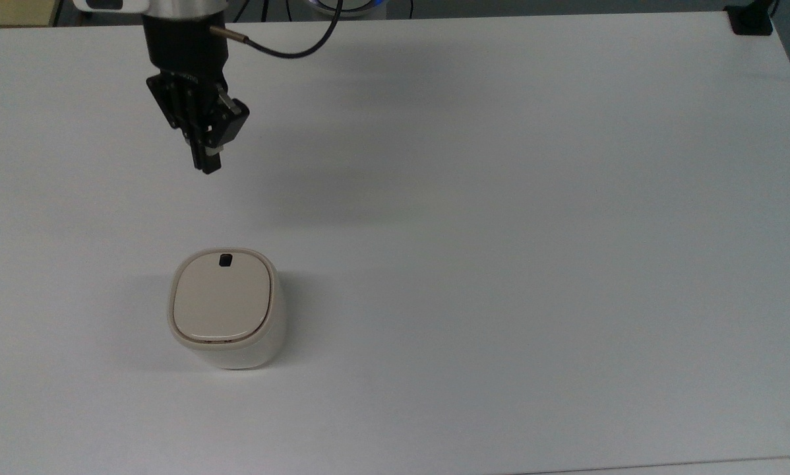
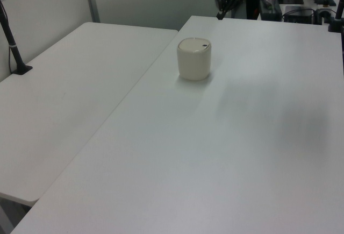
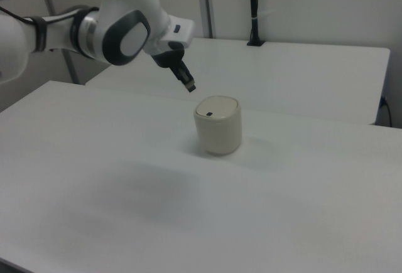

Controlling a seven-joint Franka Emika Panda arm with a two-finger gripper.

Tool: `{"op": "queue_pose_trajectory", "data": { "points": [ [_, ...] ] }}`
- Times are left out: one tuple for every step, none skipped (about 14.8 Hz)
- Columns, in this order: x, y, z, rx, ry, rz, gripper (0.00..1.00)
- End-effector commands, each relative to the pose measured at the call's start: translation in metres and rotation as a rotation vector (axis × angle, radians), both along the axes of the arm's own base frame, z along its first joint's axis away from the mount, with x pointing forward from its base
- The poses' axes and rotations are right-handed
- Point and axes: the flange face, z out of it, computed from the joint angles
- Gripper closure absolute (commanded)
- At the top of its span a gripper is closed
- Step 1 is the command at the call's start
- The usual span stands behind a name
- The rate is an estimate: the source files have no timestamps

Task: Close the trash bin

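The cream-beige trash bin [image 1: 223, 307] stands on the white table [image 1: 500, 264], left of middle in the top view. Its lid lies flat on the body, and the small black latch mark [image 1: 225, 260] faces the arm. My gripper [image 1: 208, 163] hangs well above and behind the bin, clear of it, with its fingers slightly open and holding nothing. In the left view the bin [image 2: 194, 59] sits in front of the gripper [image 2: 220, 14]. In the right view the gripper [image 3: 190, 87] hovers above the bin [image 3: 218, 125] on the right view's left.
A black clamp [image 1: 751, 20] is fixed at the table's far right corner in the top view. A second white table [image 2: 70, 94] adjoins on the left view's left, with a black post [image 2: 11, 35] clamped to it.
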Motion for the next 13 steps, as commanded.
{"op": "queue_pose_trajectory", "data": {
  "points": [
    [-0.019, 0.019, 0.015, 0.030, 0.077, 0.033, 0.25],
    [-0.021, 0.021, 0.022, 0.031, 0.080, 0.037, 0.17],
    [-0.022, 0.022, 0.022, 0.032, 0.092, 0.039, 0.06],
    [-0.024, 0.023, 0.024, 0.033, 0.094, 0.041, 0.00],
    [-0.027, 0.024, 0.028, 0.033, 0.096, 0.044, 0.00],
    [-0.029, 0.026, 0.029, 0.033, 0.108, 0.051, 0.00],
    [-0.032, 0.028, 0.033, 0.034, 0.112, 0.056, 0.00],
    [-0.034, 0.030, 0.034, 0.035, 0.118, 0.060, 0.00],
    [-0.035, 0.031, 0.035, 0.036, 0.126, 0.062, 0.00],
    [-0.036, 0.033, 0.035, 0.035, 0.135, 0.067, 0.00],
    [-0.041, 0.039, 0.042, 0.035, 0.136, 0.080, 0.00],
    [-0.047, 0.048, 0.048, 0.034, 0.146, 0.095, 0.00],
    [-0.055, 0.054, 0.054, 0.036, 0.165, 0.107, 0.00]
  ]
}}
